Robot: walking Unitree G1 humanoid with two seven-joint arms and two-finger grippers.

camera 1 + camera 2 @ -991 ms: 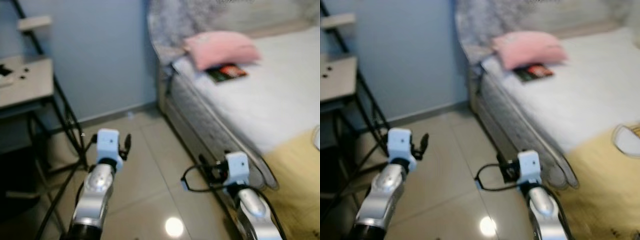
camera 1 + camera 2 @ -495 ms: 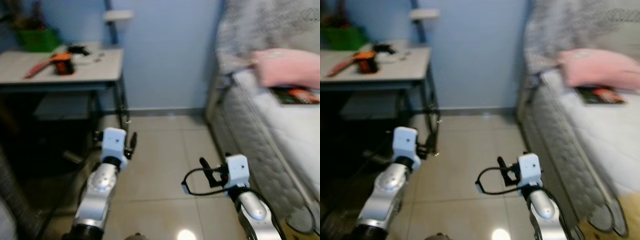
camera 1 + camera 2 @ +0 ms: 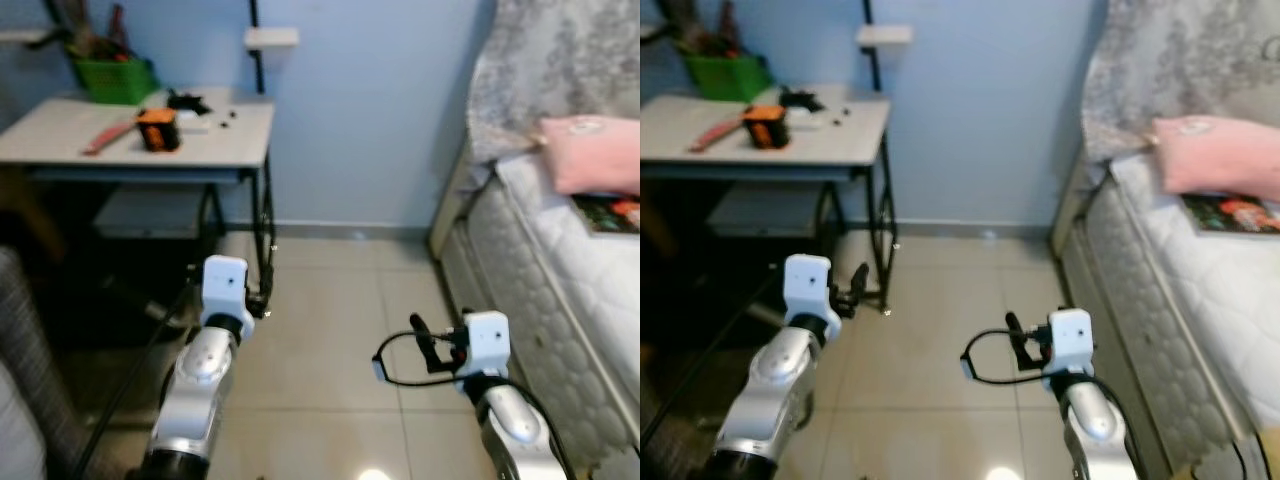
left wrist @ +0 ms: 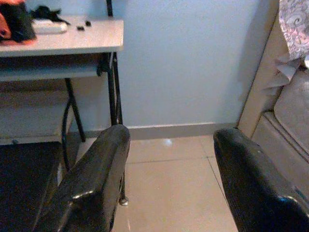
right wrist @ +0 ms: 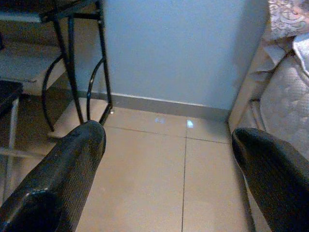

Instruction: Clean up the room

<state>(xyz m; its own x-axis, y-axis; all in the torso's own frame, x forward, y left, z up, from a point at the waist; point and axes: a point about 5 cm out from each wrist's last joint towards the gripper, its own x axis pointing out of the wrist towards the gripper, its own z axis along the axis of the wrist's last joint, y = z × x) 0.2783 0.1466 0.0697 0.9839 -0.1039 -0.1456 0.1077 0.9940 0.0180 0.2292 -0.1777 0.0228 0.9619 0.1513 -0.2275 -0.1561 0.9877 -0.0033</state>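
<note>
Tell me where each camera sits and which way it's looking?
Left eye, right eye: on the head, looking forward and down at floor, desk and bed; both silver arms show.
Left wrist: looks along the open left gripper toward the desk and blue wall.
Right wrist: looks along the open right gripper at the tiled floor.
Shared: both wrist views catch the wall, the desk's black legs and the bed's edge.
</note>
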